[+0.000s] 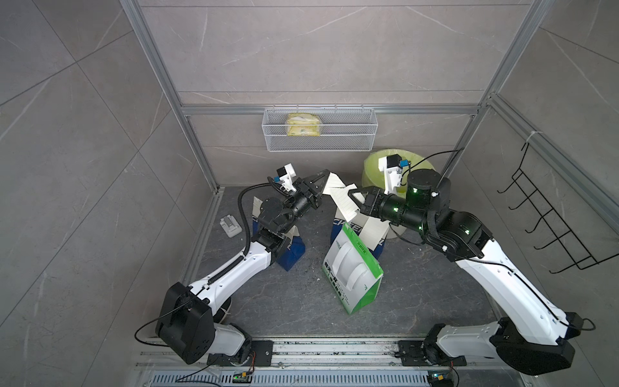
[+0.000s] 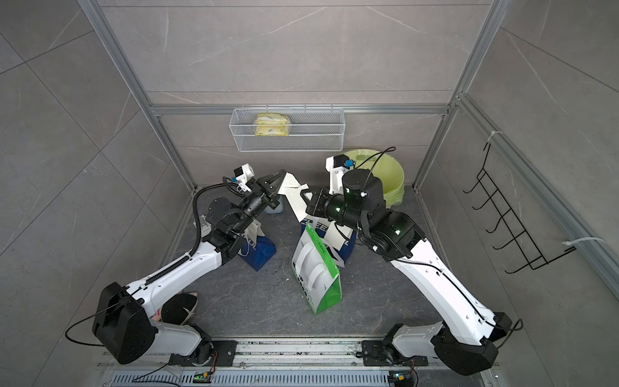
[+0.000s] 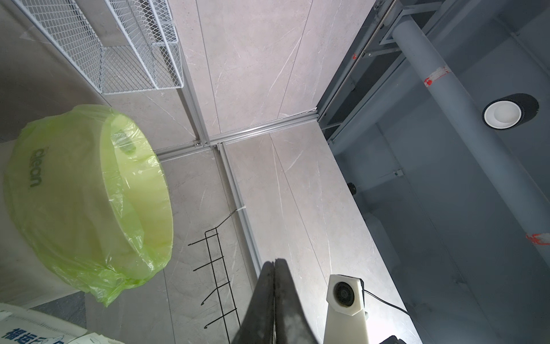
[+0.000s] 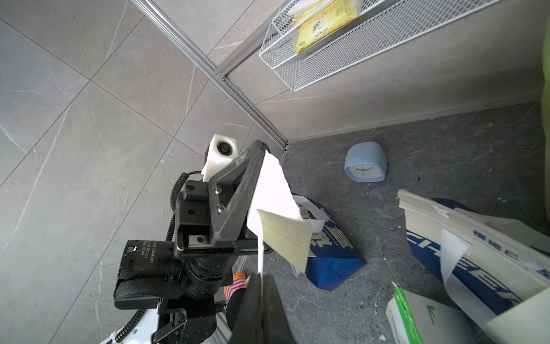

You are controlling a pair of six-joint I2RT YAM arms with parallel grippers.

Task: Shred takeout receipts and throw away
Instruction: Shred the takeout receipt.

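While both arms hold one slip up in the air, the risks run front to back.

Green-and-white bag (image 1: 351,271) stands mid-floor toward the near edge, right below the work zone. A dropped scrap likely lands on or behind it, awkward to pinch.

Just past it, right blue bag (image 1: 339,225) has a second receipt (image 1: 375,231) draped on its face, with the right forearm close above. A swing toward the bin could sweep that slip off or tip the bag.

Third slip: can't pick it out. Left blue bag (image 1: 291,254) sits mostly under the left arm.

Above the gap between the blue bags, held receipt (image 1: 345,204) spans the two pincers. Left gripper (image 1: 326,174) has its jaws together on the upper end. Right gripper (image 1: 351,194) has its jaws together on an edge lower down. Right wrist view shows the paper kinked, lower part hanging free. Looks part-torn, can't confirm.

Risk: thin paper slides out of a pinch instead of ripping, or the loose part drops short of the bin.

Bin (image 1: 371,169) is in the far right corner of the floor, behind the right wrist. The left arm's piece would have to cross over, so there's arm clash risk.

Blue clock (image 4: 365,162) sits by the far edge. Stray scraps could hide beside it.
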